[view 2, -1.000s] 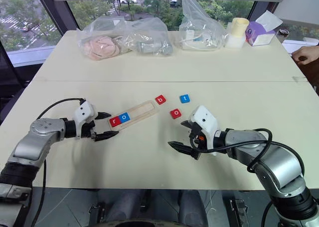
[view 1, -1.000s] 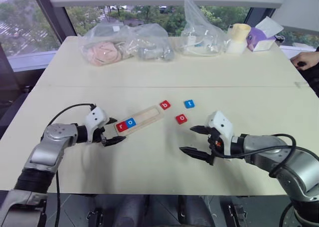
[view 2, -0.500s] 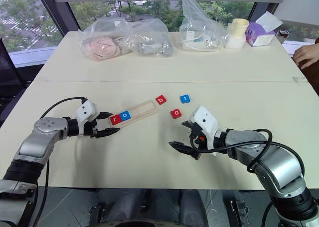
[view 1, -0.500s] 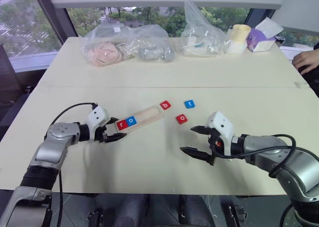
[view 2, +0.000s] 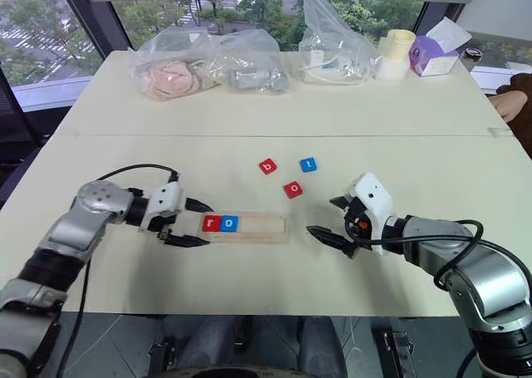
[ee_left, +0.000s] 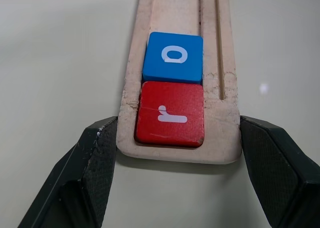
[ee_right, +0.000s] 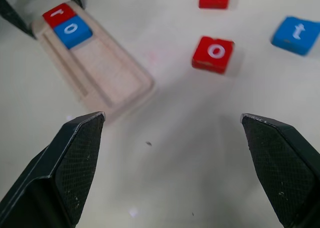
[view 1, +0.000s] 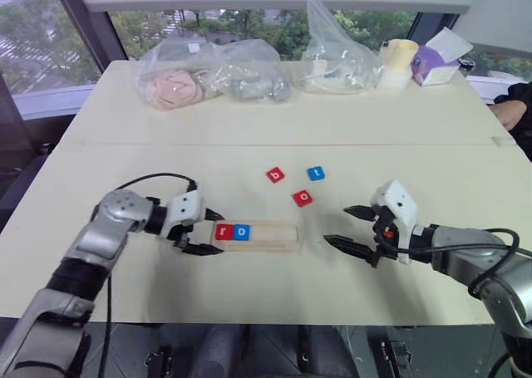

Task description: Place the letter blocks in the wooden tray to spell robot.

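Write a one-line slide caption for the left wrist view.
Left gripper clamps the wooden tray end, red r block and blue o block seated.

The wooden tray (view 1: 256,235) holds two letter blocks (view 1: 233,232) at its left end; three blocks (view 1: 295,184) lie behind it.

Tray (ee_left: 181,17) far end cut off by frame edge. Bag (view 1: 176,81) contents unclear thru plastic. Person's hand (view 2: 509,104) cropped at edge.

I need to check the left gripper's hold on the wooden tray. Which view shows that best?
The left wrist view: both fingers press the sides of the wooden tray at its r end. The eye views show the left gripper from above; the right wrist view shows only its fingertips.
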{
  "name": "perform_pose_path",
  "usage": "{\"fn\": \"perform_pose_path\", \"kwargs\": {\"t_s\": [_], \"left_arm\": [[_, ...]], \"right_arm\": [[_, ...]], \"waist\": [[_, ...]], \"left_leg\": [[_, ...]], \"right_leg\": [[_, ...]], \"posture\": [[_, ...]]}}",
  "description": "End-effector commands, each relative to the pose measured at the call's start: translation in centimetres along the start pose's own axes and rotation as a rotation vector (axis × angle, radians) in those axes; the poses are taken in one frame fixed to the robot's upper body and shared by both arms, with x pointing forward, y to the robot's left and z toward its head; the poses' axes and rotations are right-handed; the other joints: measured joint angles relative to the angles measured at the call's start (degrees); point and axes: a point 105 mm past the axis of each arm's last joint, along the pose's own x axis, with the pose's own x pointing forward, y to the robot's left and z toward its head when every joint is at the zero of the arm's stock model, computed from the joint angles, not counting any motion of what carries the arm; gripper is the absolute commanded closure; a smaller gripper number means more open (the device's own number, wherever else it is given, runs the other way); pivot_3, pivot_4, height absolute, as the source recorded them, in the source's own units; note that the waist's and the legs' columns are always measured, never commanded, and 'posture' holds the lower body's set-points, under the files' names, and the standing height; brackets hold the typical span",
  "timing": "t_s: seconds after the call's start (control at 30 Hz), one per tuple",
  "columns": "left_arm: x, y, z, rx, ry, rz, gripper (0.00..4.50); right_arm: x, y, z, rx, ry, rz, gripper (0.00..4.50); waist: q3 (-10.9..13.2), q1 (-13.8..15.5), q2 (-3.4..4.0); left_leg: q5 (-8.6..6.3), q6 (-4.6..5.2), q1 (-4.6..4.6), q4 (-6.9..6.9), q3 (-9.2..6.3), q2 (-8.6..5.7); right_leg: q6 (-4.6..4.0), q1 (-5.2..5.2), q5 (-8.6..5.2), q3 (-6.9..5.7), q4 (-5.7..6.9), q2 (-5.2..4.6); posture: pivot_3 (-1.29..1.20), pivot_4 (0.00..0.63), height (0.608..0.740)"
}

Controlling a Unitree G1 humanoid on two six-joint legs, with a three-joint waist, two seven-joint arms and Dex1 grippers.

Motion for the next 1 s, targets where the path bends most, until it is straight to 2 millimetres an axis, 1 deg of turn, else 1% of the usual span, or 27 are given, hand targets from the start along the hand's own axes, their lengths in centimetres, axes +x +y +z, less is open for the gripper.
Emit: {"fn": "perform_pose_path", "kwargs": {"t_s": [0.03,0.3,0.37,0.4,0.5,0.53,0.57,0.63,0.73,0.83,0.93,1.0], "left_arm": [[0.3,1.0,-0.1,0.011,0.007,0.007,1.37],[1.2,1.7,-0.3,-0.004,-0.026,0.026,1.37],[1.4,1.7,-0.3,-0.003,-0.028,0.02,0.29],[1.5,1.5,-0.2,-0.008,-0.033,0.012,0.07],[1.5,1.8,0.0,-0.007,-0.046,0.044,0.07],[1.2,1.9,0.2,-0.019,-0.051,0.051,0.07],[0.9,2.0,0.3,-0.03,-0.055,0.055,0.07],[-0.3,1.8,0.5,-0.073,-0.061,0.051,0.07],[-2.7,2.1,1.4,-0.145,-0.089,0.095,0.07],[-5.2,2.0,2.2,-0.22,-0.123,0.137,0.07],[-8.4,2.8,3.1,-0.275,-0.188,0.274,0.07],[-10.0,3.5,4.2,-0.292,-0.248,0.371,0.07]], "right_arm": [[-0.4,0.1,1.1,-0.03,-0.048,-0.025,0.0],[-0.3,0.9,1.0,-0.015,-0.051,-0.034,0.0],[-0.3,0.9,1.1,-0.014,-0.052,-0.036,0.0],[-0.3,0.8,1.1,-0.014,-0.052,-0.038,0.0],[-0.3,0.6,1.1,0.009,-0.047,-0.049,0.0],[-0.1,0.7,1.3,0.022,-0.053,-0.04,0.0],[0.1,0.8,1.6,0.034,-0.065,-0.033,0.0],[1.0,0.6,3.0,0.065,-0.136,-0.039,0.0],[3.3,-0.5,4.8,0.053,-0.164,-0.096,0.0],[5.7,-1.0,6.3,0.032,-0.165,-0.115,0.0],[8.3,-2.3,8.4,0.098,-0.192,-0.151,0.0],[9.8,-2.3,9.2,0.141,-0.205,-0.135,0.0]], "waist": [[0.0,-0.08,0.0],[0.0,0.07,0.01],[0.0,0.1,0.01],[0.0,0.09,0.01],[0.0,0.06,0.01],[0.0,0.03,0.0],[0.0,-0.03,0.01],[0.02,-0.24,-0.03],[0.06,-1.23,-0.05],[0.07,-1.9,-0.06],[0.09,-1.97,-0.03],[0.1,-1.83,-0.03]], "left_leg": [[0.0,0.0,0.01,0.0,0.0,0.0],[0.01,0.01,0.03,0.07,-0.01,0.0],[0.01,0.01,0.03,0.14,-0.03,0.0],[0.01,0.01,0.03,0.17,-0.03,0.0],[0.0,0.01,0.03,0.29,-0.04,0.0],[0.0,0.01,0.02,0.32,-0.05,0.0],[0.0,0.01,0.02,0.34,-0.07,0.0],[0.0,0.01,0.02,0.37,-0.12,0.01],[0.0,0.01,0.01,0.45,-0.16,0.06],[0.0,0.01,-0.01,0.48,-0.22,0.05],[0.0,0.01,-0.01,0.43,-0.22,0.05],[0.0,0.01,-0.03,0.42,-0.21,0.04]], "right_leg": [[0.03,0.0,0.02,0.0,0.02,0.0],[0.21,0.05,0.11,-0.01,0.07,0.02],[0.21,0.08,0.11,-0.01,0.08,0.02],[0.19,0.1,0.1,-0.01,0.08,0.01],[0.13,0.15,0.08,-0.01,0.08,0.02],[0.13,0.15,0.09,-0.01,0.09,0.02],[0.13,0.15,0.09,-0.01,0.1,0.01],[0.13,0.15,0.09,-0.01,0.14,0.02],[0.11,0.0,0.09,0.07,0.39,0.05],[0.09,-0.09,0.07,0.06,0.54,0.06],[0.1,-0.17,0.07,0.08,0.59,0.08],[0.18,-0.25,0.11,0.11,0.65,0.09]], "posture": [[0.0,0.15,0.74],[0.0,0.15,0.74],[0.0,0.15,0.74],[0.0,0.15,0.74],[0.0,0.15,0.74],[0.0,0.15,0.74],[0.0,0.15,0.74],[0.0,0.15,0.74],[0.0,0.15,0.74],[0.0,0.15,0.74],[0.0,0.15,0.74],[0.0,0.15,0.74]]}}
